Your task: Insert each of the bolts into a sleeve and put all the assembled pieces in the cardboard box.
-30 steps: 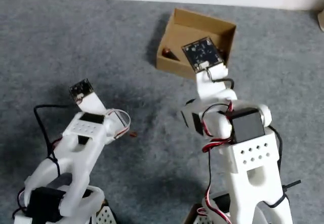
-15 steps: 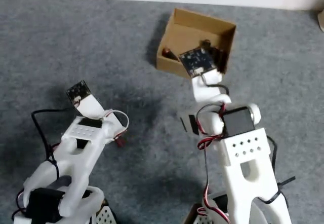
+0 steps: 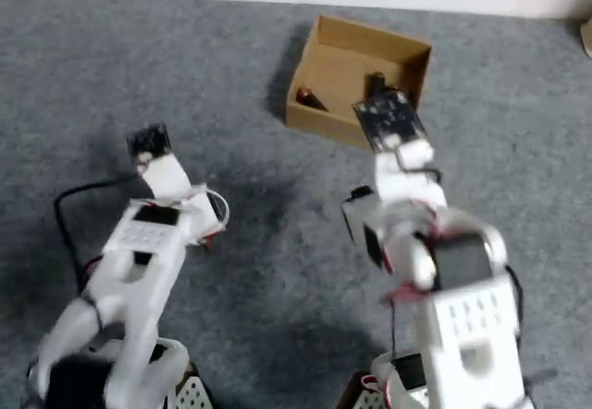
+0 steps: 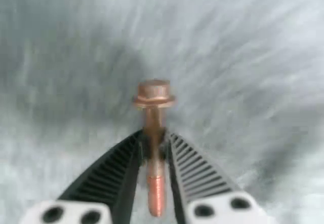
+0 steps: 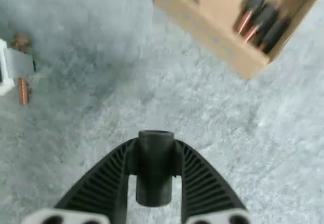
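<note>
Two arms over a grey carpeted table [image 3: 222, 48], seen from above and from each wrist. The left gripper [image 4: 154, 138] is closed on a copper bolt [image 4: 153, 111], pinching the shank between its two ribbed black fingers [image 4: 114, 171]; the flanged hexagonal head stands clear beyond the fingertips and the threaded end runs back between the fingers toward the wrist. The carpet lies below the bolt; whether the bolt touches it cannot be told. The right gripper [image 5: 154, 145] is clamped on a black sleeve [image 5: 154, 168], a short tube whose open end points out past the fingertips, held over bare carpet just beside the cardboard box [image 3: 319, 122]. From above, the box sits at the far middle of the table, with the right arm [image 3: 444, 270] stretched toward its near wall and the left arm [image 3: 139, 252] well apart from it on the other side. In the right wrist view, three assembled pieces [image 5: 260, 19] lie side by side against one corner inside the box, each a black sleeve with a copper end showing. A further dark piece [image 3: 310, 101] lies against the opposite inner wall.
</note>
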{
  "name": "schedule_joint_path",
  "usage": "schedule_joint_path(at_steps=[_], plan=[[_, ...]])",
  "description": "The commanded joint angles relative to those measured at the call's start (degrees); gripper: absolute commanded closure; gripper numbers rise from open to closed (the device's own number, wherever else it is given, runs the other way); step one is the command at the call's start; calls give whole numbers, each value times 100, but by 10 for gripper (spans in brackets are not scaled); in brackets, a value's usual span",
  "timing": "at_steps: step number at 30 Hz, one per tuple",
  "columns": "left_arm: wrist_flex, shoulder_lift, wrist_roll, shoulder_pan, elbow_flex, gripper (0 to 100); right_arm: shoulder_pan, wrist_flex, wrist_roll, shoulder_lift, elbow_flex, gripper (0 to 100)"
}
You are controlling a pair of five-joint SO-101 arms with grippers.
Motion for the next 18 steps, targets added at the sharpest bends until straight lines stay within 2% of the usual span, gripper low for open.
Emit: schedule_joint_path(at_steps=[1, 6, 10, 12, 18], plan=[[-18, -2703, -1187, 110, -409, 995, 57, -259, 79, -1305, 365, 995], [-18, -5349, -2040, 910, -163, 995, -198, -1130, 404, -3125, 1947, 995], [-18, -6527, -2031, 1552, 268, 995, -444, -1895, 404, -4716, 3116, 995], [-35, -6914, -1697, 1789, 505, 995, -470, -2185, 404, -5174, 3565, 995], [-44, -7512, -457, 2730, 567, 995, -699, -3046, 237, -5051, 4092, 995]])
